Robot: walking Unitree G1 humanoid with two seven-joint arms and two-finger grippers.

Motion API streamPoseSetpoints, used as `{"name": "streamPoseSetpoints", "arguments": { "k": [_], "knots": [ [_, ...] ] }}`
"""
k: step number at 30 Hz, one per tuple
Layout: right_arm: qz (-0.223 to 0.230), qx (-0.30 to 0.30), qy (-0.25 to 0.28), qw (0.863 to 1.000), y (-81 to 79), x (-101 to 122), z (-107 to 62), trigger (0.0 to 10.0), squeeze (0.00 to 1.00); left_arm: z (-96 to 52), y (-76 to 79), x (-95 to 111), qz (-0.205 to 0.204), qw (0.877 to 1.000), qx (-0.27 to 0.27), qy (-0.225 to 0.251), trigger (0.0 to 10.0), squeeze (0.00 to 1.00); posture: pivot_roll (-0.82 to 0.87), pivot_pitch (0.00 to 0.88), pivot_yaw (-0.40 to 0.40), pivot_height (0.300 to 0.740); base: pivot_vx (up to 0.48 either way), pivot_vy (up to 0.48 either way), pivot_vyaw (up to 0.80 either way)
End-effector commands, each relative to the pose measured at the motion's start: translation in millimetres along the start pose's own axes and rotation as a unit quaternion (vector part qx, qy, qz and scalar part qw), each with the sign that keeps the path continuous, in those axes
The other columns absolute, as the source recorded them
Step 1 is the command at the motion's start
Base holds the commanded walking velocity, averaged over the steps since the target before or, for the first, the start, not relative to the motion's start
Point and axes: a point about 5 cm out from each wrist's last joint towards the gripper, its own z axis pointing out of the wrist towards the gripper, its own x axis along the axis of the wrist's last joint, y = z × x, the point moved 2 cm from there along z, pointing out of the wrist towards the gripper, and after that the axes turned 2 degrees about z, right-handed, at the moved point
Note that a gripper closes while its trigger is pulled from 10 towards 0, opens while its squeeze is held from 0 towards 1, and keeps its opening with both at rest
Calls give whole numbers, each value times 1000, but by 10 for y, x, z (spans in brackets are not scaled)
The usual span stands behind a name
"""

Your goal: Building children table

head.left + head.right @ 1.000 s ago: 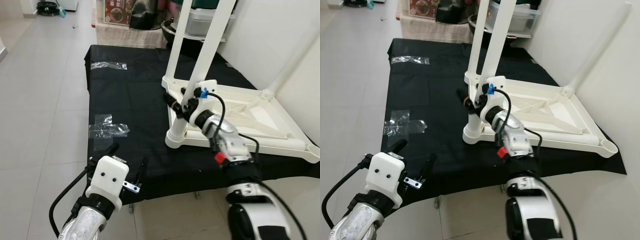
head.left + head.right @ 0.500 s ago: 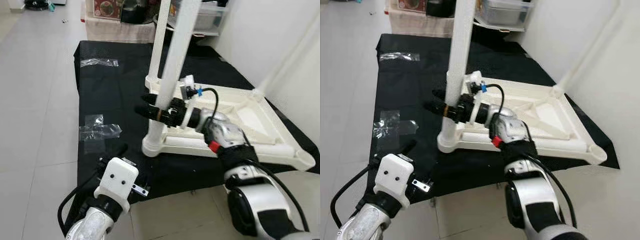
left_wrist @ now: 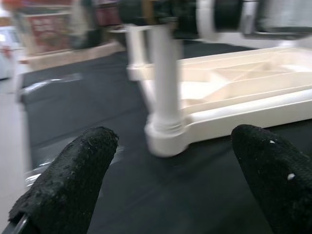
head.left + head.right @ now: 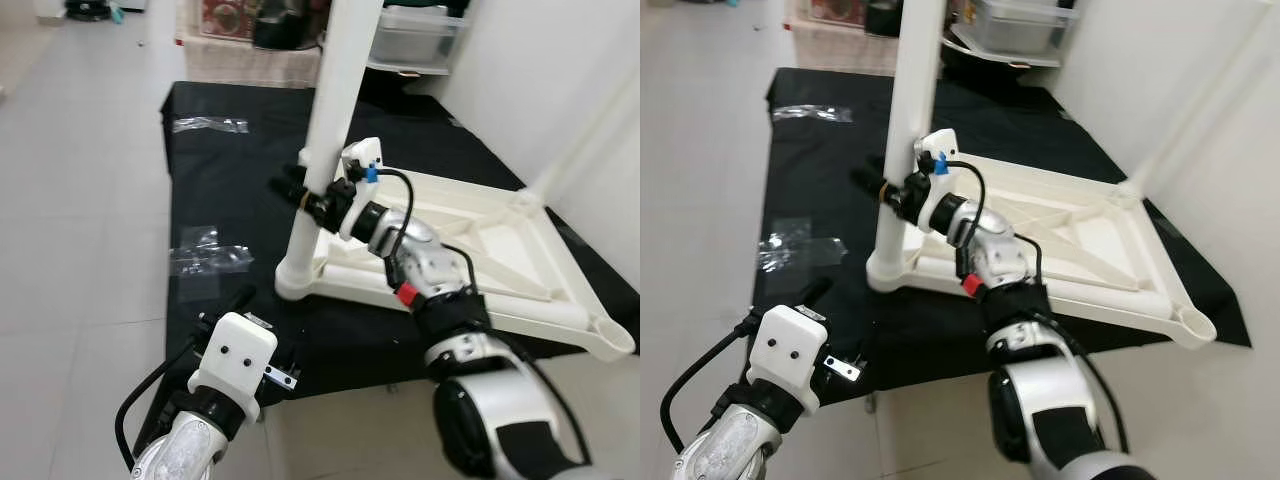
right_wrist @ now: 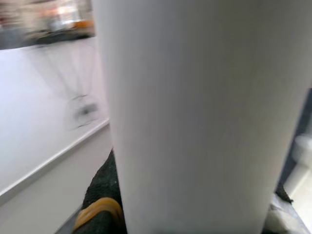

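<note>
At the near corner of the upturned white tabletop (image 4: 480, 250), which lies on the black-covered worktop (image 4: 230, 190), a white leg (image 4: 325, 130) stands upright in its socket, its long axis running straight up out of the head views. The right tool (image 4: 300, 195) reaches forward from the robot's side and holds this leg, fingers clamped on either side well above the socket. The left tool (image 4: 250, 325), fingers spread wide and holding nothing, hangs near the worktop's front edge, well apart from the leg, so the right arm is plainly the nearer one for seating it.
</note>
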Motion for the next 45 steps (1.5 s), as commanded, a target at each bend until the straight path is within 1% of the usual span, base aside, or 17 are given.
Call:
{"name": "streamPoseSetpoints", "arguments": {
  "k": [1,4,9,10,11,14,15,18,19,21,23,24,25,30,33,39,45],
  "knots": [
    [13,-161,-2,987,400,-107,-235,0,0,-15,10,-22,-1,1000,-2,-5,10000,0,109,95,-163,740,0,0,0],
    [13,-274,6,962,459,-134,-448,0,0,-43,12,-60,5,1000,-6,-12,10000,0,115,83,-158,740,0,0,0],
    [33,-317,5,948,388,-174,-516,0,0,-48,18,-67,4,1000,-6,-13,10000,0,127,71,-152,740,0,0,0],
    [48,-311,2,949,326,-201,-483,7725,0,-49,18,-69,3,1000,-7,-13,10000,0,123,69,-149,740,0,0,0],
    [59,-299,0,953,255,-217,-429,10000,0,-51,14,-74,3,1000,-6,-14,10000,0,122,69,-149,740,0,0,0],
    [76,-284,10,956,217,-203,-376,10000,0,-52,8,-77,4,1000,-5,-15,10000,0,125,78,-148,740,0,0,0],
    [86,-264,18,960,210,-188,-330,10000,1000,-56,0,-82,5,1000,-5,-16,10000,0,127,80,-147,740,0,0,0],
    [87,-237,27,967,209,-151,-289,10000,1000,-55,-8,-81,6,1000,-5,-16,10000,0,126,83,-146,740,0,0,0],
    [112,-194,29,974,214,-134,-247,10000,0,-54,-16,-81,6,1000,-3,-16,10000,0,126,83,-146,740,0,0,0],
    [96,-115,27,988,251,-67,-225,10000,0,-56,-24,-84,6,1000,-2,-16,10000,0,122,84,-147,740,0,0,0],
    [92,-80,19,992,247,-56,-225,10000,0,-57,-25,-85,6,1000,-2,-16,10000,0,122,84,-147,740,0,0,0],
    [62,39,-67,995,273,-161,-232,10000,0,-62,-26,-95,1,1000,0,-20,10000,0,123,93,-146,740,0,0,0],
    [62,85,-99,989,311,-175,-258,10000,0,-65,-30,-102,-2,1000,2,-22,10000,0,123,93,-146,740,0,0,0],
    [78,152,-115,978,321,-110,-289,10000,0,-62,-32,-100,0,1000,1,-22,10000,0,125,97,-150,740,0,0,0],
    [53,240,-123,962,170,-69,-253,10000,0,-50,-47,-78,0,1000,4,-17,10000,0,135,105,-157,740,0,0,0],
    [59,320,-121,938,-122,-62,-184,10000,0,-57,-36,-75,-1,1000,1,-18,10000,0,145,109,-164,740,0,0,0],
    [87,428,-103,893,-475,-22,-168,10000,0,-49,-49,-63,0,1000,4,-16,10000,0,150,113,-164,740,0,0,0]
  ]
}}
